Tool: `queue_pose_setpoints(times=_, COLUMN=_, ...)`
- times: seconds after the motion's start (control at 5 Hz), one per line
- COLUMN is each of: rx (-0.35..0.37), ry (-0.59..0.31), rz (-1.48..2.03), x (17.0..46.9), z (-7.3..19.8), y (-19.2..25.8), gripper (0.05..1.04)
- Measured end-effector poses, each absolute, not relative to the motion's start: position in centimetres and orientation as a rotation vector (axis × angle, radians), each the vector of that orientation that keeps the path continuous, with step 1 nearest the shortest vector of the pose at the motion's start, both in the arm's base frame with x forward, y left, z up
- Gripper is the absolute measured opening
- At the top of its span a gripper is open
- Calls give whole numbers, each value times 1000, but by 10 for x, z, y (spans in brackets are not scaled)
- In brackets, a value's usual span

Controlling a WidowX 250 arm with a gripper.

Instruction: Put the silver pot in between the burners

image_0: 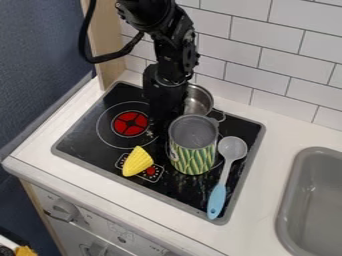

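- While the patterned cup stands upright on the black cooktop, my pincer hangs behind it, slightly left in the camera view. Opening: I cannot tell. Hold on anything: I cannot tell.
- Silver pot, one: directly behind the cup, toward the tiled wall, just beside my pincer; partly hidden by both. Wire handle at its right.
- Red burner, one: left of the cup and a little behind it.
- Yellow toy piece, wedge-shaped, ridged: left of the cup, lying on the cooktop.
- Spoon, one, grey bowl, blue handle: right of the cup, bowl beside it, handle running forward.
- Grey sink, one: well apart from the cup, to its right.
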State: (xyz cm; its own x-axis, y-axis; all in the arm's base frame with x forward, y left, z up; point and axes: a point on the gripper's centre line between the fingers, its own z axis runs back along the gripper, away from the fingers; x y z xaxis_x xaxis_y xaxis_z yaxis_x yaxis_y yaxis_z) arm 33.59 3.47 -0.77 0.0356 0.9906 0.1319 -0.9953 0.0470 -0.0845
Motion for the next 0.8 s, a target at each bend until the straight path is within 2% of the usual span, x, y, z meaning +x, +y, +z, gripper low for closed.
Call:
queue_pose_setpoints(times=0.2, rx=-18, ry=-185, rz=1515, x=336, z=6, y=31, gripper=855)
queue_pose_setpoints(times=0.4, rx=-30, ry=-192, rz=1495, x=335, z=22, y=31, gripper=1011)
queue_pose_setpoints(times=0.8, rx=-117, ry=-327, rz=1489, x=338, z=91, y=34, gripper=1001)
